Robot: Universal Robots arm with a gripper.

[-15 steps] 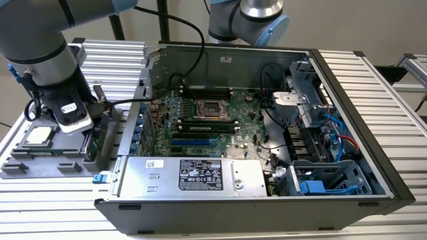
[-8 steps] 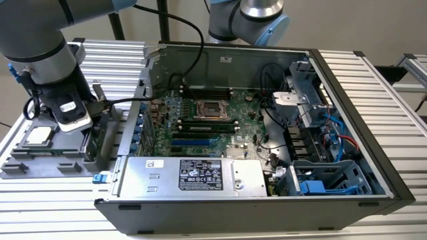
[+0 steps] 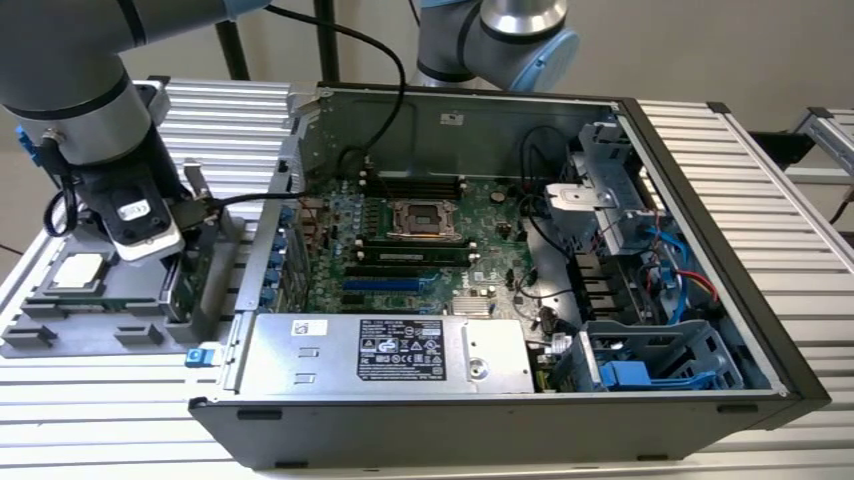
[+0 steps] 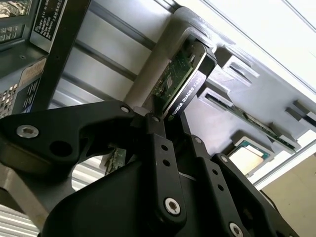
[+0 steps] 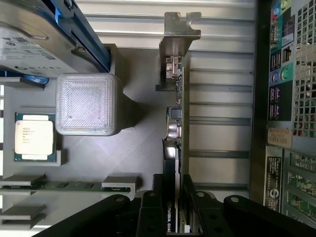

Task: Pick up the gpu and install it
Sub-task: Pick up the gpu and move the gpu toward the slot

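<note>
The gpu (image 5: 174, 123) stands on edge in the grey tray (image 5: 140, 148), along the tray's edge beside the computer case (image 3: 441, 425). My gripper (image 5: 173, 192) pinches its upper edge. I judge it light, stiff and fragile, best held across shroud and board.

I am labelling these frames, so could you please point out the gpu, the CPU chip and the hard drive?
gpu (image 5: 176, 123): first wrist view, on its thin edge.
CPU chip (image 5: 33, 139): first wrist view, middle of silver lid.
hard drive (image 5: 32, 29): first wrist view, on silver face.
</note>
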